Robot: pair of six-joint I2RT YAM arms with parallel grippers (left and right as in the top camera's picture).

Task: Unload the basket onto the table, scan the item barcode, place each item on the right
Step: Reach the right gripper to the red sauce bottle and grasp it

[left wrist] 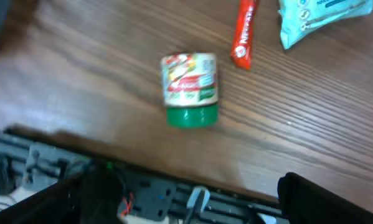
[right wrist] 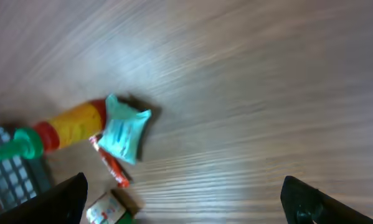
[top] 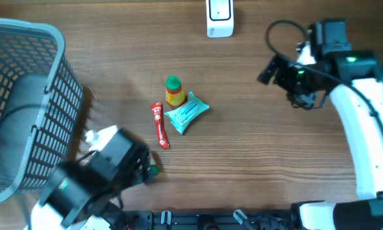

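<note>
As you read across from the left, you have one grey plastic mesh basket [top: 47,89] standing at the left edge of the worktop [top: 268,166]. Near it, the left end effector [left wrist: 189,202] hangs with its fingers spread wide and nothing between them.

You have four items about the middle. One small round jar with a green lid and a printed label [left wrist: 189,89] lies on its side, nearest that end effector. One thin red sachet stick [top: 160,125] lies flat. One yellow-and-red bottle with a green cap [top: 174,94] rests against one crinkled teal packet [top: 188,112], and the stick is just beside that packet. You cannot tell which of the four is meant for scanning.

One white boxy scanner [top: 219,18] sits at the far edge, well apart from the items. At the right, the right end effector [right wrist: 189,202] is also fully spread and empty, over bare wood.

The worktop is brown, matte, with fine straight grain.
</note>
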